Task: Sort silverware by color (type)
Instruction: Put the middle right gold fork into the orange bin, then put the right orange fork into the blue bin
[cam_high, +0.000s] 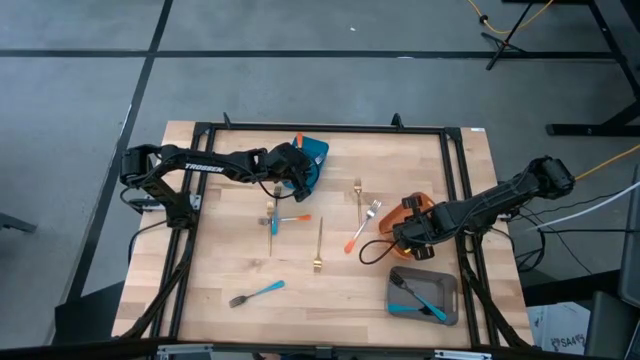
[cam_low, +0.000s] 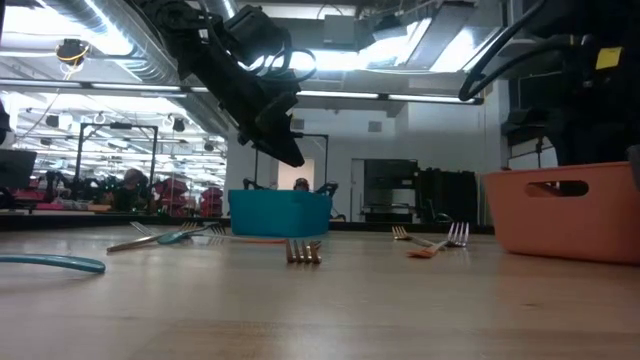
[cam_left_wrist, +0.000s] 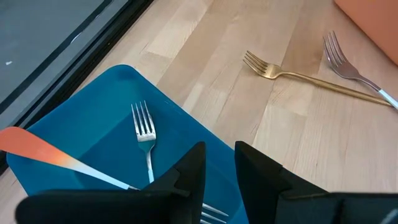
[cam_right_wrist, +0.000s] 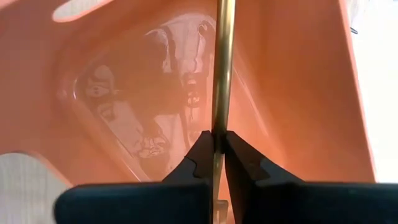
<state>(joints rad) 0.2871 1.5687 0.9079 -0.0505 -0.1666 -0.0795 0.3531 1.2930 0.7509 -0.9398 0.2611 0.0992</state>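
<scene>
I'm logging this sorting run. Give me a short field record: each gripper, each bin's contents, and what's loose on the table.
left gripper: open, over the blue bin
right gripper: shut on gold fork, over the orange bin
blue bin contents: orange-handled fork, another fork
grey bin contents: two blue-handled forks
loose on table: several forks, gold, orange- and blue-handled

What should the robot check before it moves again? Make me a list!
1. Right claw shut on the gold fork: ok.
2. That fork hangs over the orange bin: ok.
3. Orange bin has room inside: ok, its floor looks bare.
4. Left claw open, holding nothing: ok.
5. Left claw is over the blue bin: ok.
6. Blue bin holds only blue forks: not ok, an orange-handled fork lies inside.
7. All forks off the table: not ok, several remain.
</scene>
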